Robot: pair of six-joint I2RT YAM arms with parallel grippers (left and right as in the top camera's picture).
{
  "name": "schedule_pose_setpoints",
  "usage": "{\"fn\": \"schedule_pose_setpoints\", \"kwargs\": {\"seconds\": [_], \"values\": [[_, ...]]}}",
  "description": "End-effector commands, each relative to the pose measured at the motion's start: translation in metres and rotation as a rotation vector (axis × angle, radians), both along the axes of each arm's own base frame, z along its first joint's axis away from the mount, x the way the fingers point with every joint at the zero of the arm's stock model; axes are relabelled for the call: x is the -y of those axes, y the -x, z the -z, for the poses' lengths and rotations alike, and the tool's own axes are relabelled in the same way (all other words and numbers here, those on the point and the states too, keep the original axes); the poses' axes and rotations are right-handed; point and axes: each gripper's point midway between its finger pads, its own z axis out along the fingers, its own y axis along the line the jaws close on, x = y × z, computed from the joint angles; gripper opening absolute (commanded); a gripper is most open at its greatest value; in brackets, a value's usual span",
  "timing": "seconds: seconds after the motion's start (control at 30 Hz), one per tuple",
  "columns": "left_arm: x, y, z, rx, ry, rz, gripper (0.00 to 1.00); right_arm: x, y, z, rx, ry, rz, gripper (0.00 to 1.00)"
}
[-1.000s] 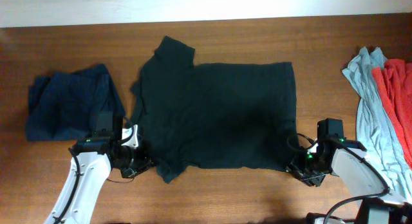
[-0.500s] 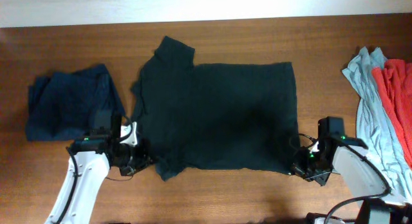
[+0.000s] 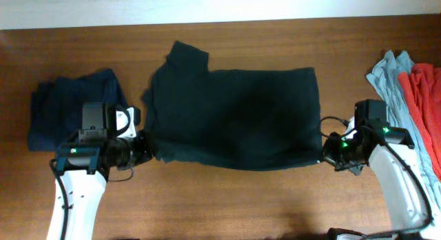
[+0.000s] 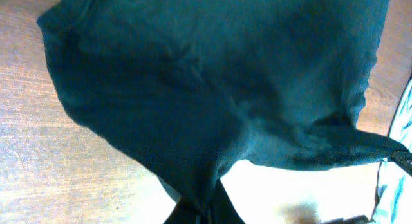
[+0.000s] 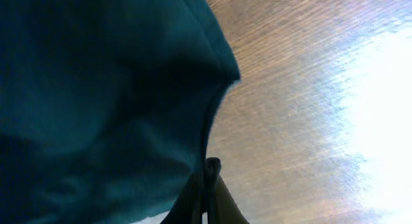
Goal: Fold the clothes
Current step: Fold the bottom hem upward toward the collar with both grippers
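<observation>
The black T-shirt (image 3: pixel 234 116) lies across the middle of the wooden table (image 3: pixel 227 198), with its near edge lifted off the table. My left gripper (image 3: pixel 150 150) is shut on the shirt's near left corner. My right gripper (image 3: pixel 325 156) is shut on its near right corner. In the left wrist view the dark cloth (image 4: pixel 212 89) hangs from the shut jaws (image 4: pixel 205 214). In the right wrist view the cloth (image 5: pixel 96 102) is pinched in the shut jaws (image 5: pixel 206 185). No logo shows.
A folded navy garment (image 3: pixel 72 109) lies at the left, just behind my left arm. A grey-blue garment (image 3: pixel 400 123) and a red one (image 3: pixel 424 95) are heaped at the right edge, beside my right arm.
Both grippers have risen and moved toward the far side, carrying the shirt's near edge with them. The lower left sleeve has been drawn up off the table.
</observation>
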Motion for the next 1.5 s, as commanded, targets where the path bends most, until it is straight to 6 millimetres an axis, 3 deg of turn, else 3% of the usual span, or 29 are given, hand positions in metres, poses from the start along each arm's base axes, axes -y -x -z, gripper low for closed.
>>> {"fn": "schedule_pose_setpoints", "kwargs": {"seconds": [0.0, 0.27, 0.6, 0.77, 0.83, 1.23, 1.47], "values": [[-0.004, -0.015, 0.001, 0.033, -0.033, 0.007, 0.00, -0.008, -0.031, 0.003, 0.081, -0.067, -0.022, 0.04], [-0.004, -0.043, 0.014, 0.064, -0.035, 0.011, 0.01, -0.009, -0.069, 0.015, 0.178, -0.100, -0.037, 0.04], [-0.004, -0.086, 0.048, 0.094, -0.044, 0.028, 0.00, -0.010, -0.109, 0.014, 0.308, -0.131, -0.022, 0.04], [-0.022, -0.091, 0.069, 0.058, -0.146, -0.003, 0.01, -0.007, -0.111, 0.026, 0.279, -0.136, 0.024, 0.04], [-0.035, -0.092, 0.074, 0.049, -0.217, -0.033, 0.01, 0.003, -0.111, 0.037, 0.239, -0.099, 0.102, 0.04], [-0.040, -0.106, 0.069, 0.105, -0.246, -0.053, 0.01, 0.008, -0.128, 0.031, 0.314, -0.089, 0.115, 0.04], [-0.041, -0.113, 0.083, 0.094, -0.246, -0.052, 0.03, 0.008, -0.132, 0.029, 0.330, -0.087, 0.114, 0.05]]}}
